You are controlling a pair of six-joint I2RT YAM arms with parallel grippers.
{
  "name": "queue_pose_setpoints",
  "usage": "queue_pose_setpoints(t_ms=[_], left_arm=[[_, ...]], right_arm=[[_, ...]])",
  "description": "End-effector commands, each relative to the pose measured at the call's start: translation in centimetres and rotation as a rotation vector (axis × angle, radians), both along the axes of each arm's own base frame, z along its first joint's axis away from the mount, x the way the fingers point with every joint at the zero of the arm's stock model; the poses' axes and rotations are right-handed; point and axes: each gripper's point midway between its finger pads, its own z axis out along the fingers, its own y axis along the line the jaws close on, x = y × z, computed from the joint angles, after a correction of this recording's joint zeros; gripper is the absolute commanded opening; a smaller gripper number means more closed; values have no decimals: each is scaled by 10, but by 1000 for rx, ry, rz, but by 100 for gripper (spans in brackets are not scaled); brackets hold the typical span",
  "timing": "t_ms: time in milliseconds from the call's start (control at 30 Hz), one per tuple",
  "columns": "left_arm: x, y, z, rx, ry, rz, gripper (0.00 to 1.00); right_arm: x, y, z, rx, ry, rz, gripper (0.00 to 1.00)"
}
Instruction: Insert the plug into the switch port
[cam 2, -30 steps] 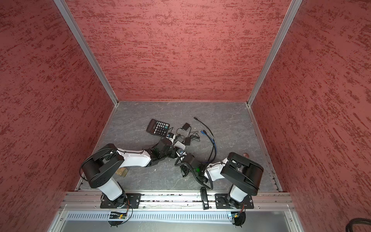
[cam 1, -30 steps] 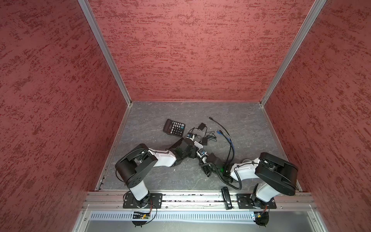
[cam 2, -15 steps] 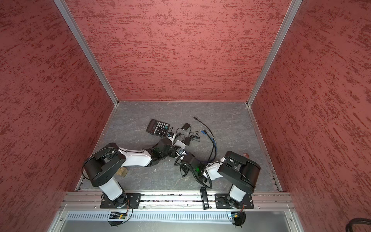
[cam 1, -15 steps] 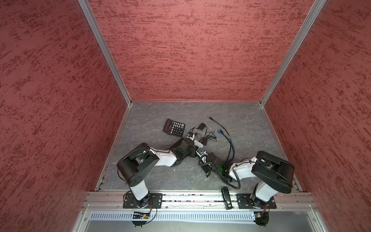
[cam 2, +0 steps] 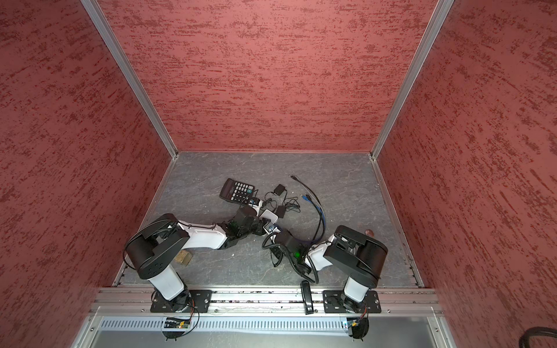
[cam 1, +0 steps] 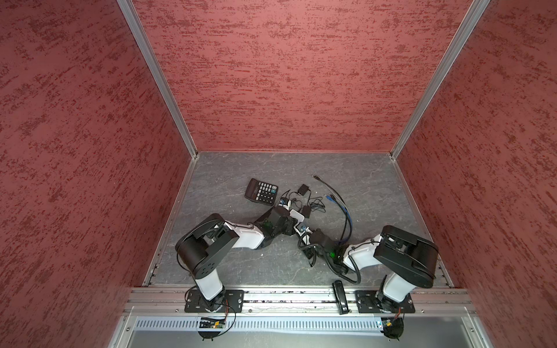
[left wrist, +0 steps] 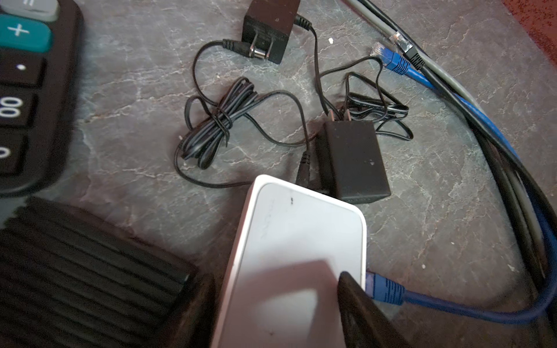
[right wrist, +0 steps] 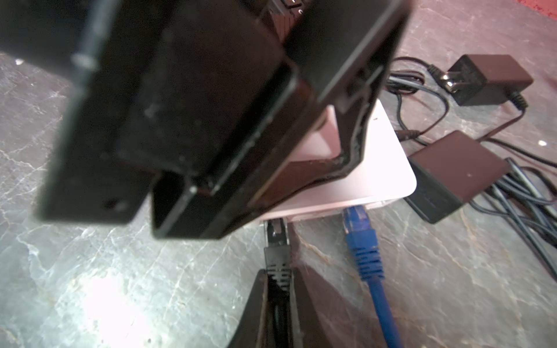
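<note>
The white switch lies on the grey floor, and my left gripper is shut on it, one finger on each long side. A blue plug sits in a port on the side of the switch. My right gripper is shut on the black plug. The plug's clear tip touches the switch's port face beside the blue plug, and how deep it sits is hidden. In both top views the two grippers meet at the switch in mid-floor.
A black calculator lies just behind the left gripper. Two black power adapters with thin coiled cords lie beyond the switch. Blue and black cables curve to the right, with loose plugs. A brown block sits near the left arm's base.
The right arm has edged slightly left toward the switch. The left gripper keeps its hold on the switch.
</note>
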Motion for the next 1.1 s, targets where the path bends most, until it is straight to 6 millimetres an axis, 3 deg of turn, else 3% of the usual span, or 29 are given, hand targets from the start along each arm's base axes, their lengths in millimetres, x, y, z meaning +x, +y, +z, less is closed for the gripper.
queue_pose_setpoints(t_ms=[0,133,400,667,833,1067], left_arm=[[-67,-47,-10,-146,221,-273,64],[-59,-42,-8,-129,208,-261,66],[-40,-40,2,-111,187,-233,75],[-14,-40,35,-122,105,-228,87],[3,-36,59,-152,66,-203,100],[22,-18,78,-143,27,-120,100]], right_arm=[[17,35,81,279,-188,26,0],[11,18,58,216,-153,4,0],[5,-4,36,133,-131,-28,0],[2,-20,28,128,-107,-68,0],[5,-25,28,147,-94,-94,0],[11,-37,22,159,-52,-146,0]])
